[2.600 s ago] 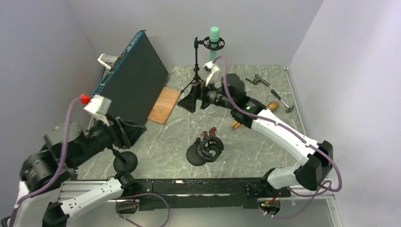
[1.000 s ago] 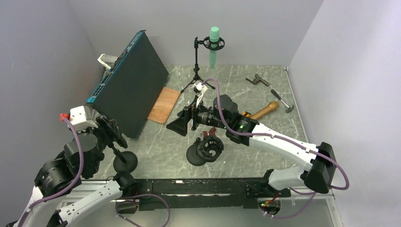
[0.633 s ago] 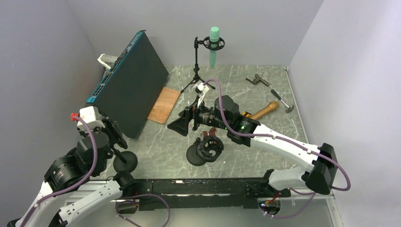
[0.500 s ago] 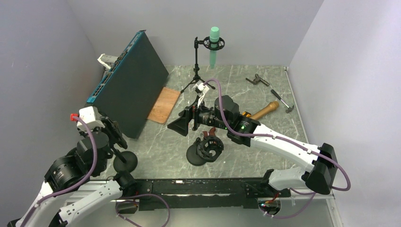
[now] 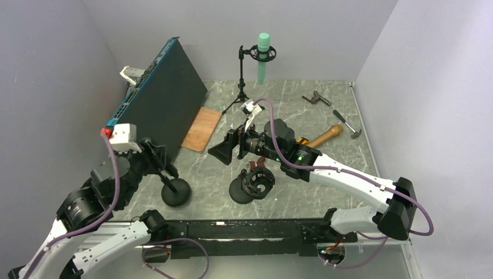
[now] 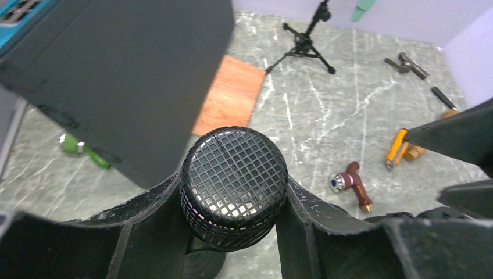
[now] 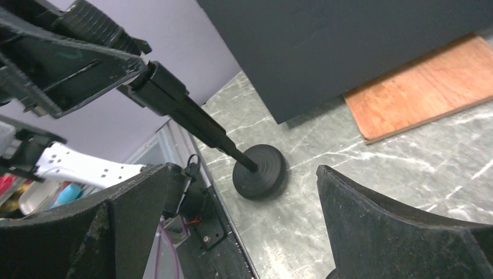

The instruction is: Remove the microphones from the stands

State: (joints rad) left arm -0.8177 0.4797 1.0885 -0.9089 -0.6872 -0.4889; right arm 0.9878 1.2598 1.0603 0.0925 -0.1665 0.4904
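A black microphone with a mesh head (image 6: 232,180) is clamped between the fingers of my left gripper (image 6: 232,195). It sits on a thin tilted rod (image 7: 192,119) above a round black stand base (image 5: 176,192), which rests on the table near the front left. The base also shows in the right wrist view (image 7: 258,171). My left gripper (image 5: 154,158) is shut on the microphone. My right gripper (image 5: 220,152) is open and empty at mid table, pointing left toward that stand. A green microphone (image 5: 263,55) hangs in a tripod stand (image 5: 241,87) at the back.
A large black panel with a blue edge (image 5: 160,99) leans at the left, with a wooden board (image 5: 200,129) beside it. A black round device with a red-brown object beside it lies under my right arm. A black-handled hammer (image 5: 325,135), a wooden object and metal tools (image 5: 317,97) lie at the right.
My left gripper has swung right with the black microphone, and the round base has slid right along the table. My right gripper pulled back from the tripod, then barely moved.
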